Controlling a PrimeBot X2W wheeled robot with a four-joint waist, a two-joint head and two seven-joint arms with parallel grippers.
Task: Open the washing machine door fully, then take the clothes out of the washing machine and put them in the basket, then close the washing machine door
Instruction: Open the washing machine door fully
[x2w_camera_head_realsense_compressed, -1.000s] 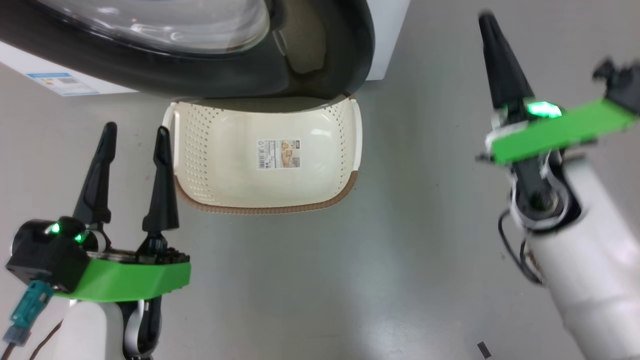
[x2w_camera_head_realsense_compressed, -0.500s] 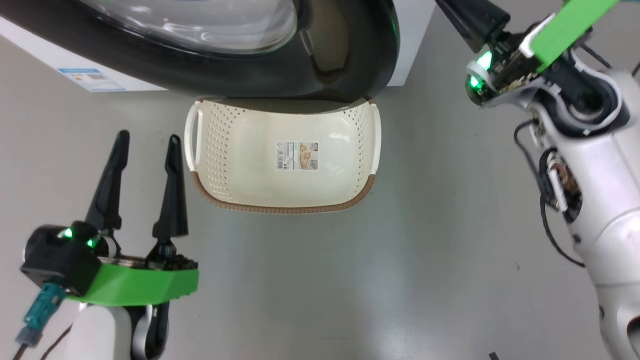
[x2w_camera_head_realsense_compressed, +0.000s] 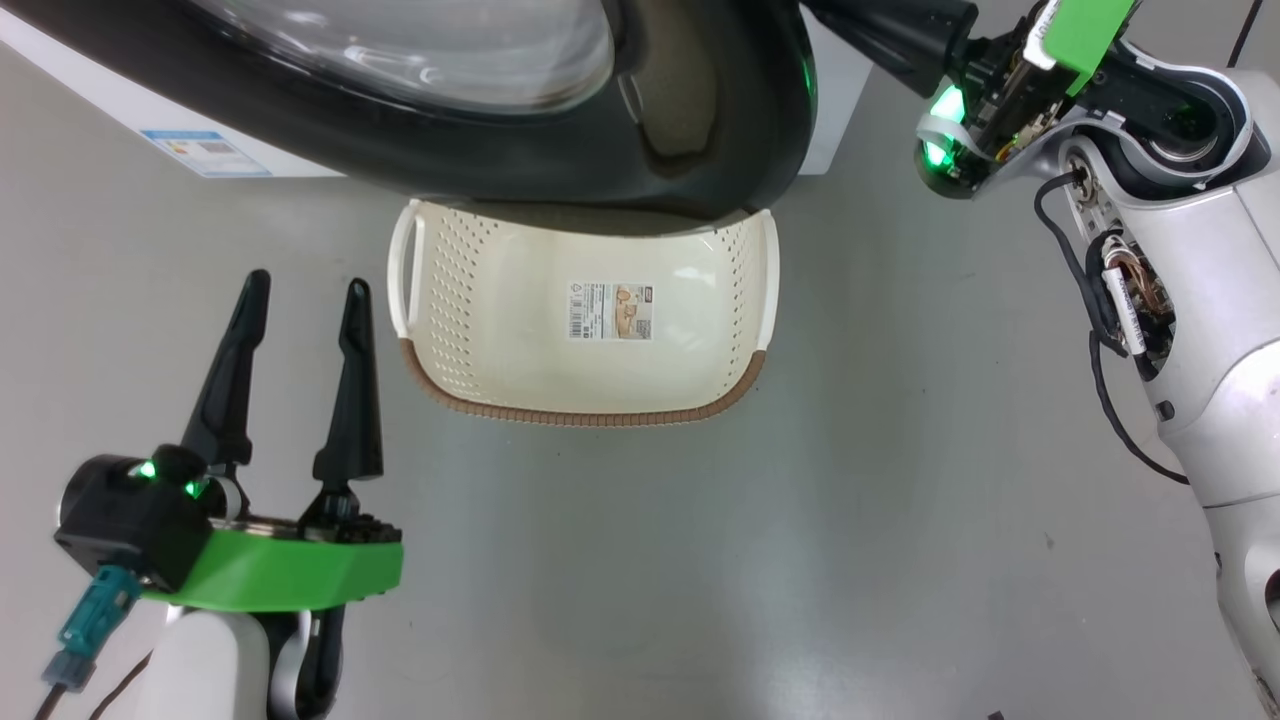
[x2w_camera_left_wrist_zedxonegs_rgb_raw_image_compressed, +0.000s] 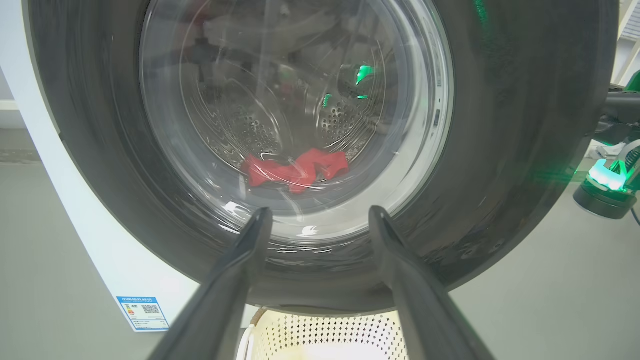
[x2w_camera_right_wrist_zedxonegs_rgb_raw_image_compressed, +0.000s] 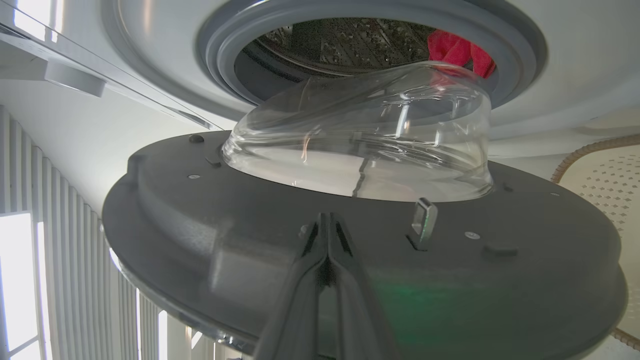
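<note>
The washing machine door (x2w_camera_head_realsense_compressed: 700, 120) stands partly open, its black rim hanging over the far end of the basket (x2w_camera_head_realsense_compressed: 590, 412), which lies bare inside on the floor. Red clothes (x2w_camera_left_wrist_zedxonegs_rgb_raw_image_compressed: 295, 172) lie in the steel drum, seen through the glass. My left gripper (x2w_camera_head_realsense_compressed: 308, 282) is open and holds nothing, left of the basket and facing the door's outer face (x2w_camera_left_wrist_zedxonegs_rgb_raw_image_compressed: 525, 150). My right gripper (x2w_camera_right_wrist_zedxonegs_rgb_raw_image_compressed: 327, 216) is shut, its tips at the door's grey inner side (x2w_camera_right_wrist_zedxonegs_rgb_raw_image_compressed: 225, 250), near the latch (x2w_camera_right_wrist_zedxonegs_rgb_raw_image_compressed: 424, 219). Past the glass bowl (x2w_camera_right_wrist_zedxonegs_rgb_raw_image_compressed: 360, 145) I see the clothes (x2w_camera_right_wrist_zedxonegs_rgb_raw_image_compressed: 452, 50).
The white washing machine (x2w_camera_head_realsense_compressed: 835, 130) stands behind the door, with a grey rubber ring (x2w_camera_right_wrist_zedxonegs_rgb_raw_image_compressed: 220, 55) around its mouth. My right arm (x2w_camera_head_realsense_compressed: 1180, 200) reaches in from the upper right. Grey floor spreads in front of the basket and to both sides.
The head view has shifted. My right arm swung up and left, its shut fingers now reaching behind the door's right edge. The left gripper stays open in the same place.
</note>
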